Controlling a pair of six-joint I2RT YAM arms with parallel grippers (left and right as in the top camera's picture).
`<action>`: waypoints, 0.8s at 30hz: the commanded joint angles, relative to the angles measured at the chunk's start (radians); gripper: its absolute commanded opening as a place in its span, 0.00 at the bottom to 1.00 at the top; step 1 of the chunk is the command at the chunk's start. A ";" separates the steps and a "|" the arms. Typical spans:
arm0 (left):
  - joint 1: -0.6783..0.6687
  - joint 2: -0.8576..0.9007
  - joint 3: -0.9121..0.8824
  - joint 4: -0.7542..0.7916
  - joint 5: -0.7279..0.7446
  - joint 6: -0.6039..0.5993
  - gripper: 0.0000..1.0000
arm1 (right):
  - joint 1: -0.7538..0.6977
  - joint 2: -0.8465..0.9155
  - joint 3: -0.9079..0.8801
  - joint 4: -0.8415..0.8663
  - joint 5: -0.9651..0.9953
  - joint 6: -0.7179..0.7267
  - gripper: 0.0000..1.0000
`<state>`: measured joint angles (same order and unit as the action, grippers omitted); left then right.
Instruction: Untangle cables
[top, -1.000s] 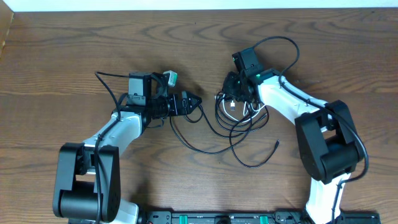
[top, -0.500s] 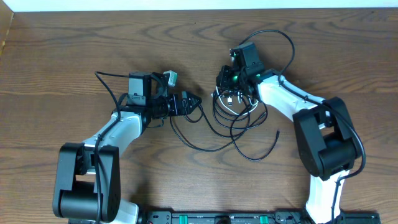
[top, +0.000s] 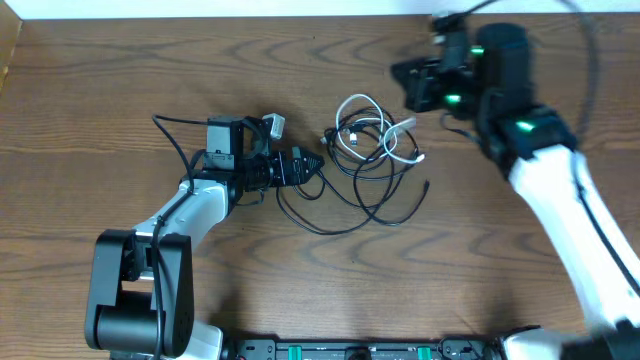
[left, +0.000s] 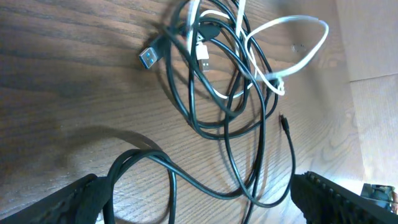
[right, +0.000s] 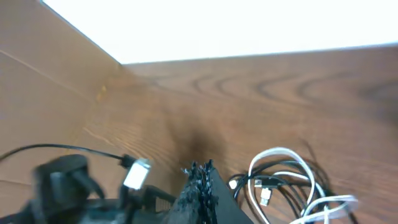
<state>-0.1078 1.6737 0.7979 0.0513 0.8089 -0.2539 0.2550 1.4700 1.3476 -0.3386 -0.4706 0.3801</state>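
The cables lie in one tangle mid-table: a white cable (top: 372, 104) looped over black cables (top: 345, 205). The left wrist view shows the white loop (left: 298, 59), the black loops (left: 217, 118) and a blue-tipped USB plug (left: 148, 57). My left gripper (top: 312, 165) (left: 196, 186) lies low at the tangle's left edge, open, with black strands running between its fingers (left: 81, 199). My right gripper (top: 412, 85) (right: 202, 169) is raised above the table behind and to the right of the tangle, shut, with nothing in it. The right wrist view has the white cable (right: 280, 168) below it.
A thick black wire (top: 175, 135) runs from the left arm's camera block (top: 225, 140), with a silver plug (top: 272, 125) (right: 137, 174) on it. The table's back edge (top: 300, 17) meets a white wall. Bare wood surrounds the tangle.
My right gripper shut, lifted off the tangle and swung up toward the back right, empty. The cables settled slightly left and farther back. The left arm has not moved.
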 joint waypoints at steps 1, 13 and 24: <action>0.000 -0.003 0.008 -0.002 0.001 0.014 0.99 | -0.011 -0.072 0.012 -0.066 -0.003 -0.044 0.01; 0.000 -0.003 0.008 -0.002 0.001 0.014 0.99 | 0.050 0.024 0.011 -0.305 0.128 -0.052 0.18; 0.000 -0.003 0.008 -0.002 0.001 0.014 0.99 | 0.137 0.126 0.011 -0.316 0.129 -0.052 0.30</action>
<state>-0.1078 1.6737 0.7979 0.0509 0.8089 -0.2539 0.3767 1.5806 1.3544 -0.6571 -0.3435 0.3355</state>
